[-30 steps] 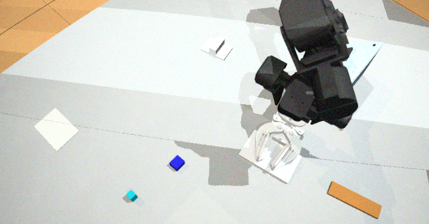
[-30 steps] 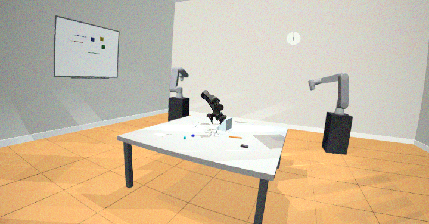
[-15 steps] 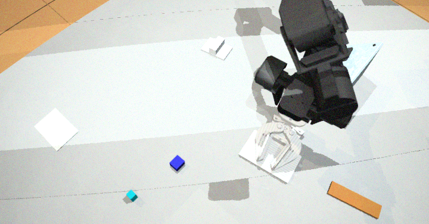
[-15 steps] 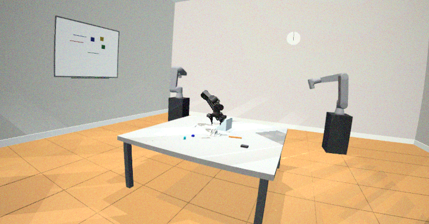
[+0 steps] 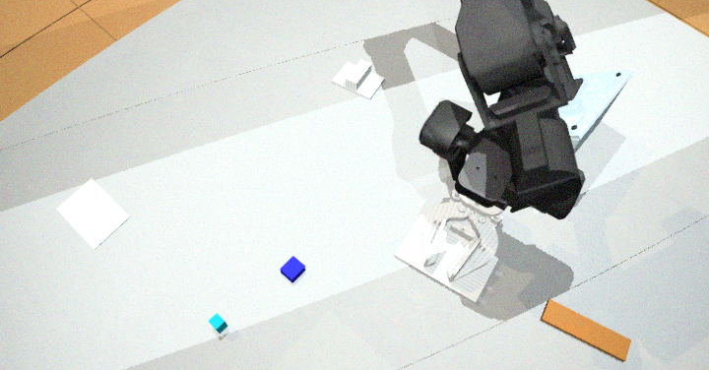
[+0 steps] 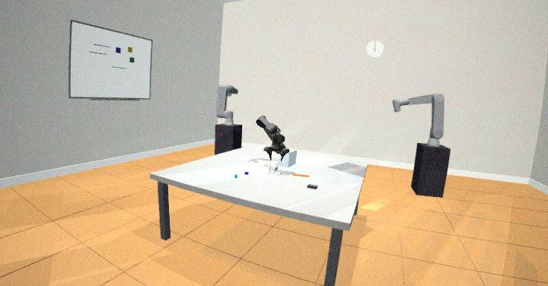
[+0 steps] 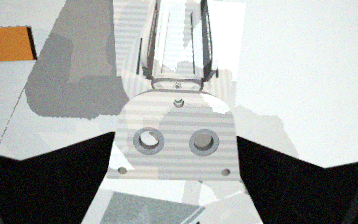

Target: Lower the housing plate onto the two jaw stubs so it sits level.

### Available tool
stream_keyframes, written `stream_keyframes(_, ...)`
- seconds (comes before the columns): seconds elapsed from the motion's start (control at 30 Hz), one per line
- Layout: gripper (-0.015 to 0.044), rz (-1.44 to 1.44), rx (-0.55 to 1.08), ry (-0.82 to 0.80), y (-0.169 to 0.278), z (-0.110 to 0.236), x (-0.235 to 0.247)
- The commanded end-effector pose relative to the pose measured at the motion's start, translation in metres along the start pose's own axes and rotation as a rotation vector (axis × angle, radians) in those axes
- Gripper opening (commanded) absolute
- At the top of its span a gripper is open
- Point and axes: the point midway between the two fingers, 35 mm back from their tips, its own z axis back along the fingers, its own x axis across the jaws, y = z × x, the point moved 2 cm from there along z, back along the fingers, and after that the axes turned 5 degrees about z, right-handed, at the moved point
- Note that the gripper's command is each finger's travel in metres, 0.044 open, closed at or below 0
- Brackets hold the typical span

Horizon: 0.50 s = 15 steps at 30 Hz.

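Note:
My gripper (image 6: pixel 276 160) (image 7: pixel 175 140) is shut on the white housing plate (image 5: pixel 471 206) (image 7: pixel 177 120), one finger against each side edge. The plate has two large ringed holes and several small ones. In the wrist view it lies across the near end of the jaw assembly. The two pale jaws, one (image 5: pixel 434 252) (image 7: pixel 152 42) and the other (image 5: pixel 464 261) (image 7: pixel 207 42), stand side by side on the square white base (image 5: pixel 412 248) (image 7: pixel 230 25). The plate hides the stubs and pins, and I cannot tell whether it touches them or is fully level.
A pale blue panel (image 5: pixel 598 96) (image 6: pixel 292 158) stands behind the gripper. An orange bar (image 5: pixel 585 330) (image 6: pixel 300 175) (image 7: pixel 5 45) lies beside the base. A blue block (image 5: pixel 292 269), a cyan cube (image 5: pixel 217 323), a white square (image 5: pixel 93 214) and a white stepped piece (image 5: pixel 364 77) lie farther off, with a black block (image 6: pixel 311 186).

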Motion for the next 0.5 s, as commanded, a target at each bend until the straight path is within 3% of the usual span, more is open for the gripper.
stream_keyframes(0.0,0.0351,0.009,0.004,0.006,0.002,-0.007,0.0)
stream_keyframes(0.47,0.0351,0.008,0.004,0.007,0.002,-0.031,0.0)
